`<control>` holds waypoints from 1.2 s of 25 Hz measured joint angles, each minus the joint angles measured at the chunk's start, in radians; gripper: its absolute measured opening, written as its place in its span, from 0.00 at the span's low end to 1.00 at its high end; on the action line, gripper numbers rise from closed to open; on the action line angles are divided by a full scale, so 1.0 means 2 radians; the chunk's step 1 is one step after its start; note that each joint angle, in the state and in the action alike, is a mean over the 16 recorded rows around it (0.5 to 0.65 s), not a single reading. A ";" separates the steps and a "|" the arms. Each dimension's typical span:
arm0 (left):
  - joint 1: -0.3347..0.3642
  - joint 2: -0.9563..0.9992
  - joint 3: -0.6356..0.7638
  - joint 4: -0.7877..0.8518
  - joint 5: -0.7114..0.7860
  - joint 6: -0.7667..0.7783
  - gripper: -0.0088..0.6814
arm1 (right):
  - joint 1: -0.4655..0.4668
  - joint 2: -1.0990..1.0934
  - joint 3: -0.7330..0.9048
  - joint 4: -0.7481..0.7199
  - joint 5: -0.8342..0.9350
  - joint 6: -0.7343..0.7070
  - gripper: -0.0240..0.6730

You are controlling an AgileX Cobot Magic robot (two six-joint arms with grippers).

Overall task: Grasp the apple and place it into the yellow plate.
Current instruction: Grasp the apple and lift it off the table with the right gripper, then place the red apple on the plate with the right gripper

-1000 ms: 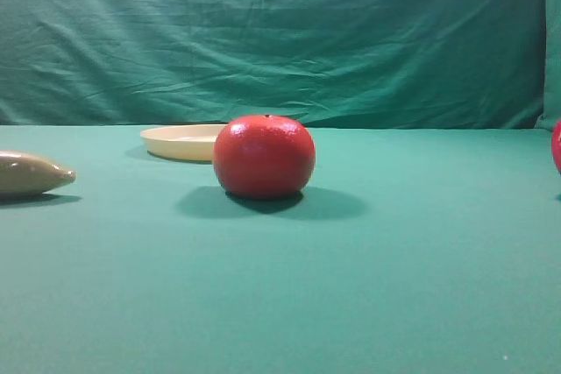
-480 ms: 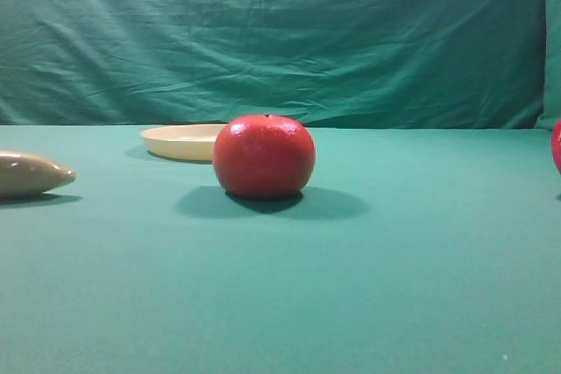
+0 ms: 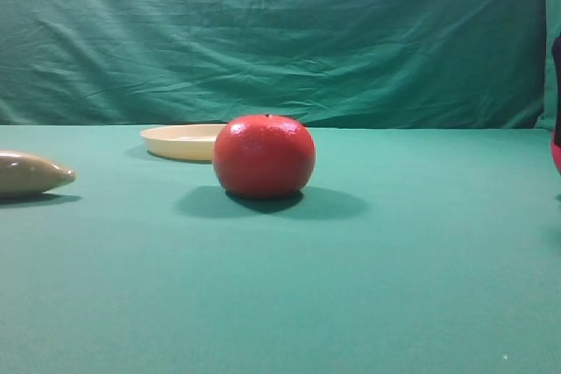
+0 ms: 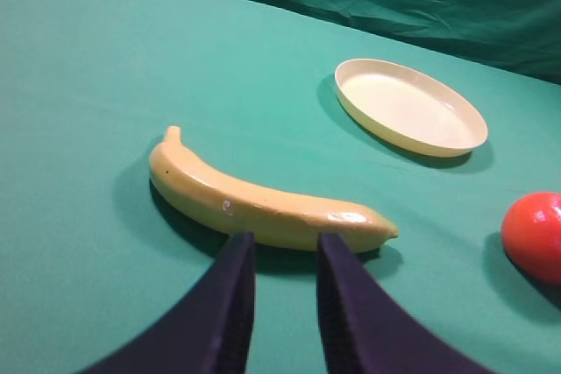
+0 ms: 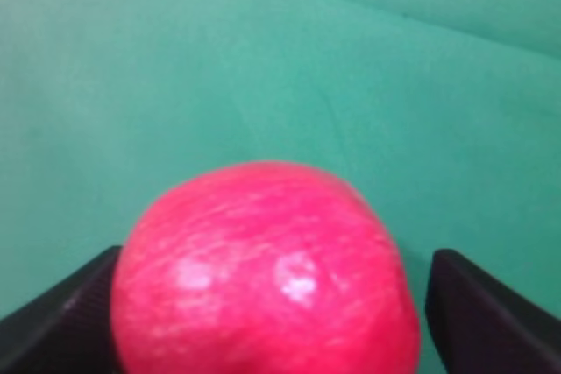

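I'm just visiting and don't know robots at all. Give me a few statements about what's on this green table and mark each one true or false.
1. The yellow plate has nothing in it. True.
2. The apple already lies in the plate. False: it sits on the green cloth, between the right gripper's fingers.
3. A banana lies just ahead of the left gripper. True.
4. The left gripper is holding the banana. False: its fingers stand apart from it, with nothing between them.
5. The orange-red fruit rests inside the plate. False: it sits on the cloth in front of the plate.
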 joint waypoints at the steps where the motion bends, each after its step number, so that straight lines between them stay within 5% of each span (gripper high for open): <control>1: 0.000 0.000 0.000 0.000 0.000 0.000 0.24 | 0.000 0.003 -0.008 0.002 0.002 0.000 0.81; 11: 0.000 0.000 0.000 0.000 0.000 0.000 0.24 | 0.027 0.011 -0.129 0.068 0.001 -0.036 0.72; 30: 0.000 0.000 0.000 0.000 0.000 0.000 0.24 | 0.199 0.227 -0.417 0.149 -0.079 -0.106 0.72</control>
